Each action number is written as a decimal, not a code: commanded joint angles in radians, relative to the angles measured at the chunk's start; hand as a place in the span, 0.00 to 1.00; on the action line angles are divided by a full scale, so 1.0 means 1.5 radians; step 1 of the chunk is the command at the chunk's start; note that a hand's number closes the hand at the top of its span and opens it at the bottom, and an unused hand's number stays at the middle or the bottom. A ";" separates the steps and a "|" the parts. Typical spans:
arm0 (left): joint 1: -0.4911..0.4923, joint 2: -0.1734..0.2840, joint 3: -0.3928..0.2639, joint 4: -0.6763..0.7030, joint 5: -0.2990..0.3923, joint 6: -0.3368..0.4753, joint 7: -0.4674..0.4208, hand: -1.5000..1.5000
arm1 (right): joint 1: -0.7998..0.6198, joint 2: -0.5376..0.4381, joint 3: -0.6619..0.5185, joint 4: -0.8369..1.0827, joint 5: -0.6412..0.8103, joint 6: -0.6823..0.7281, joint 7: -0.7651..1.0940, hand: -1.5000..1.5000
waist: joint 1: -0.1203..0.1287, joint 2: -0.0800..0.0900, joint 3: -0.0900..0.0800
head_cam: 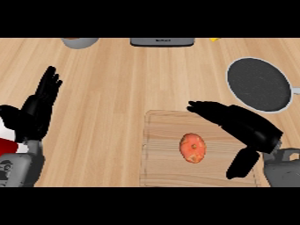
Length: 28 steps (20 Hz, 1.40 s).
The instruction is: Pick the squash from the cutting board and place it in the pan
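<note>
Right hand (243, 125), black and open with straight fingers, hovers at lower right over the pale wooden cutting board (162, 169), its thumb hanging below, apparently poised to close on the squash (193, 148), a rounded orange, mottled piece lying at the board's centre, apart from the fingers. Left hand (32, 112) rests open, fingers up, at the left edge. Round dark pan (258, 84), pale-rimmed with its handle pointing right, waits at upper right on the wood-grain counter (113, 79).
</note>
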 commanded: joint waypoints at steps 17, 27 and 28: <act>0.009 -0.036 0.030 0.001 -0.039 -0.020 -0.005 0.50 | -0.010 0.039 0.081 0.077 0.235 -0.010 -0.033 0.00 | 0.000 0.000 0.000; -0.015 -0.031 0.064 0.041 -0.041 -0.059 -0.023 0.50 | -0.024 0.079 0.075 0.143 0.302 0.000 -0.060 0.00 | -0.001 0.000 0.000; -0.006 -0.042 0.048 -0.029 -0.044 -0.040 0.037 0.50 | -0.008 0.106 0.103 0.154 0.318 -0.018 -0.042 0.00 | 0.000 0.000 0.000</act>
